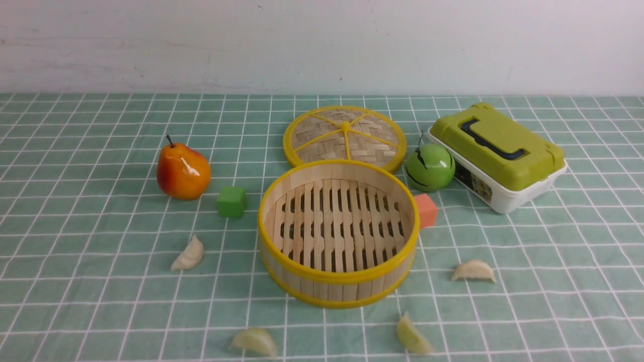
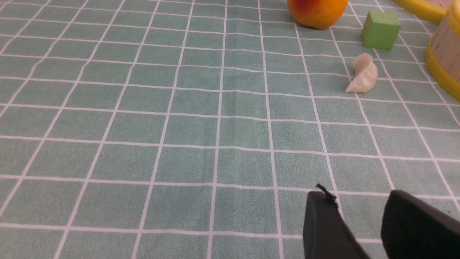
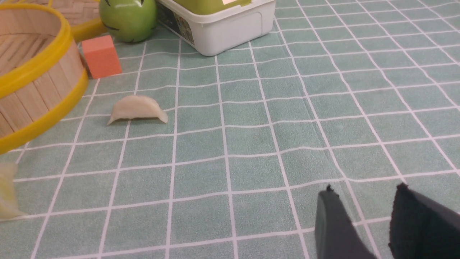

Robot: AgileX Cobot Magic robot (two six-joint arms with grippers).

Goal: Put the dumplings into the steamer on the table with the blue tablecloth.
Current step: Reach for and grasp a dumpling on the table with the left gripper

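The round bamboo steamer with yellow rims [image 1: 338, 278] stands empty on the table with the teal grid-checked cloth [image 1: 100, 125], its slatted floor bare; taking the steamer as the clock's centre in the front view, all four pale, glossy crescent dumplings lie on the cloth outside it: one dumpling [image 1: 188, 255] at 8 o'clock, a second dumpling [image 1: 255, 341] at 7 o'clock, a third dumpling [image 1: 413, 337] at 5 o'clock and a fourth dumpling [image 1: 473, 271] at 4 o'clock, each apart from the basket wall; the flat woven lid with yellow spokes [image 1: 344, 137] lies at 12 o'clock, its near edge hidden behind the steamer's rim; a small green cube [image 1: 232, 202] sits at 9 o'clock with an orange-red pear [image 1: 182, 172] beyond it at 10 o'clock; a salmon-coloured cube [image 1: 426, 210] sits right beside the wall at 3 o'clock, and a shiny green apple [image 1: 430, 167] at 2 o'clock rests next to a white box with an olive-green lid [image 1: 498, 156]; the left gripper [image 2: 359, 201] hangs over bare cloth with its dark fingers parted and nothing between them (neither arm shows in the front view); the right gripper [image 3: 364, 196] likewise hangs over bare cloth, fingers parted and holding nothing.
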